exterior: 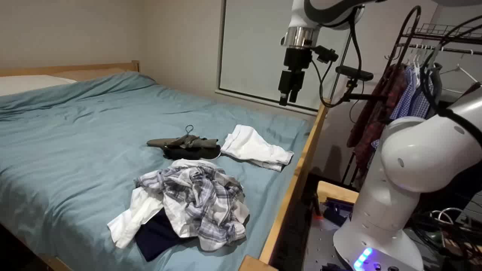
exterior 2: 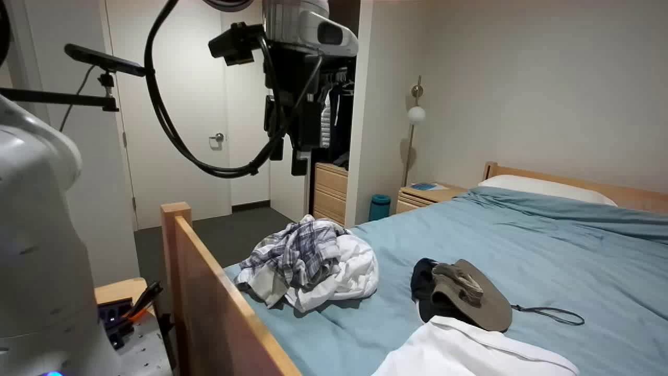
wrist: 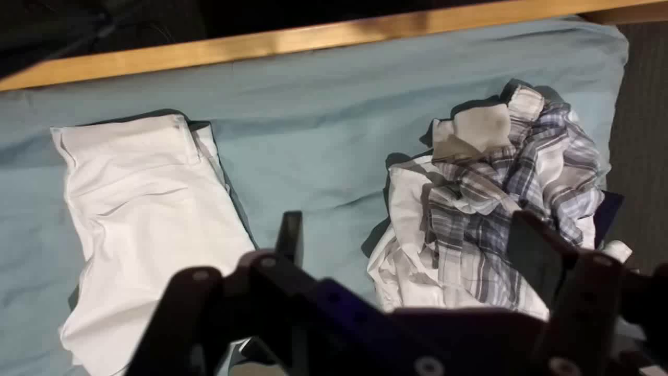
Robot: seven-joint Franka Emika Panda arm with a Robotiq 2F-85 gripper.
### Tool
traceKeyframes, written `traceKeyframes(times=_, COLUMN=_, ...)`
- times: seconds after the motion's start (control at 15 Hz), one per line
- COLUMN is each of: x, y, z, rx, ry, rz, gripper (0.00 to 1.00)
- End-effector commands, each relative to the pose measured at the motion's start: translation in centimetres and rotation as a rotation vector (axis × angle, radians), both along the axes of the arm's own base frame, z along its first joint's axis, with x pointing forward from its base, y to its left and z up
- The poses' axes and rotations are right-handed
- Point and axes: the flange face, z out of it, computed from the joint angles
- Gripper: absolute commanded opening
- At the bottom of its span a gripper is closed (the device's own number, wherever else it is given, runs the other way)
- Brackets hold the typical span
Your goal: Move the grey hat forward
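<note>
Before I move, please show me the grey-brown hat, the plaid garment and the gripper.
Grey-brown hat (exterior 2: 492, 300): in an exterior view, on its brim.
Plaid garment (exterior: 205, 194): in an exterior view, on its crumpled middle.
Gripper (exterior: 288, 99): in an exterior view, midway between its fingertips.

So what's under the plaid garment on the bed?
White cloth and dark navy cloth show from beneath the plaid garment. How far they reach, and whether anything else lies underneath, is covered.

In an exterior view I've the brimmed grey-brown fabric hat behind heaped plaid cloth, left of folded white cloth.
</note>
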Motion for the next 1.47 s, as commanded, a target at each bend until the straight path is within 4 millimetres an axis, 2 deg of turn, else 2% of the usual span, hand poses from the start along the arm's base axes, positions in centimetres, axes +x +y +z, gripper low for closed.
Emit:
traceKeyframes(times=0.0, x=0.0, y=0.0, z=0.1, rx=0.000, ry=0.001, rz=0.000, gripper=1.00)
traceKeyframes(times=0.13, x=0.0, y=0.0, z=0.1, rx=0.000, ry=0.001, rz=0.000, gripper=1.00)
traceKeyframes(times=0.27, x=1.9, y=-0.7, z=0.7, rx=-0.018, ry=-0.002, rz=0.000, gripper=1.00)
traceKeyframes(times=0.53, x=9.4, y=-1.6, z=1.3, rx=-0.063, ry=-0.055, rz=0.038, gripper=1.00)
traceKeyframes(times=0.87, x=17.9, y=0.1, z=-1.0, rx=-0.078, ry=0.071, rz=0.143, gripper=1.00)
traceKeyframes(times=0.93, x=14.4, y=0.3, z=-0.5, rx=-0.079, ry=0.014, rz=0.096, gripper=1.00)
traceKeyframes(times=1.0, x=16.1, y=0.6, z=-1.1, rx=-0.087, ry=0.038, rz=0.108, gripper=1.00)
traceKeyframes(times=1.13, x=17.9, y=0.6, z=-1.9, rx=-0.095, ry=0.066, rz=0.118, gripper=1.00)
traceKeyframes(times=1.33, x=18.2, y=0.3, z=-1.7, rx=-0.096, ry=0.070, rz=0.123, gripper=1.00)
traceKeyframes(times=1.4, x=18.9, y=0.8, z=-2.7, rx=-0.077, ry=0.081, rz=0.086, gripper=1.00)
